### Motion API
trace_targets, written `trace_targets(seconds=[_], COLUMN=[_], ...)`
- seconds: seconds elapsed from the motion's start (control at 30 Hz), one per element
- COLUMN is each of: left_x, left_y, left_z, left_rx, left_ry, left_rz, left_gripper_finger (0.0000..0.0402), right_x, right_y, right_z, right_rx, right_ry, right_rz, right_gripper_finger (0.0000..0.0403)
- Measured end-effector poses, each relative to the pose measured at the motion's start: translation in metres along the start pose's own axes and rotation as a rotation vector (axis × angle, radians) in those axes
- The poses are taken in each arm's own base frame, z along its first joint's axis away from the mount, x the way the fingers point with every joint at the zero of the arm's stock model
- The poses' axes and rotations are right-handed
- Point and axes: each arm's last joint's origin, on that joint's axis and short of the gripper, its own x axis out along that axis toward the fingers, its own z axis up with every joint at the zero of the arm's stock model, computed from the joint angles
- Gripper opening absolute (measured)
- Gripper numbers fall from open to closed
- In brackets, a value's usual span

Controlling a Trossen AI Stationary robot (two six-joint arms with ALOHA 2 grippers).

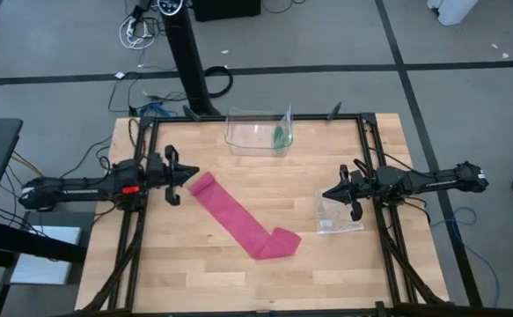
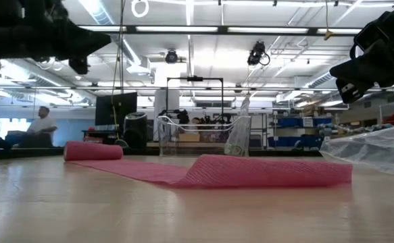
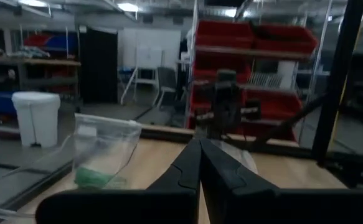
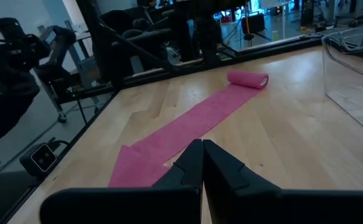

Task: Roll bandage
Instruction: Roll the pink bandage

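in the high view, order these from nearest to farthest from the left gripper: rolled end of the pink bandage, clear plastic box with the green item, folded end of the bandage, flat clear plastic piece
From the left gripper:
1. Rolled end of the magenta-pink fabric bandage, right beside its fingertips.
2. Clear plastic box holding the small green item, at the table's far edge.
3. Folded end of the bandage, toward the near edge.
4. Flat clear plastic piece, under the right gripper.
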Motion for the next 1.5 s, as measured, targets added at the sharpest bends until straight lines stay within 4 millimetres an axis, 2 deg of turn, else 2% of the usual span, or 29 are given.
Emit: trace_targets(seconds=[0.13,0.33,0.6,0.8,1.17,1.37,1.5], left_x=[0.023,0.063,0.108,0.136,0.199,0.223,0.235], left_y=[-0.004,-0.016,-0.030,-0.039,-0.057,-0.061,-0.064], left_z=[0.008,0.004,-0.025,-0.048,-0.084,-0.116,-0.130], left_rx=[0.001,0.005,0.000,-0.015,-0.054,-0.078,-0.083], left_ry=[0.096,0.273,0.480,0.587,0.684,0.753,0.766], left_rz=[-0.027,-0.080,-0.169,-0.228,-0.375,-0.432,-0.439], left_gripper_finger=[0.0025,0.0037,0.0060,0.0062,0.0062,0.0062,0.0062], right_x=[0.000,0.000,0.000,0.000,0.000,0.000,0.000], right_y=[0.000,0.000,0.000,0.000,0.000,0.000,0.000], right_z=[0.000,0.000,0.000,0.000,0.000,0.000,0.000], right_rx=[0.000,0.000,0.000,0.000,0.000,0.000,0.000], right_ry=[0.000,0.000,0.000,0.000,0.000,-0.002,-0.003], right_rz=[0.001,0.000,0.001,0.000,0.000,0.001,0.001], right_gripper_finger=[0.0007,0.0008,0.0008,0.0007,0.0007,0.0008,0.0007])
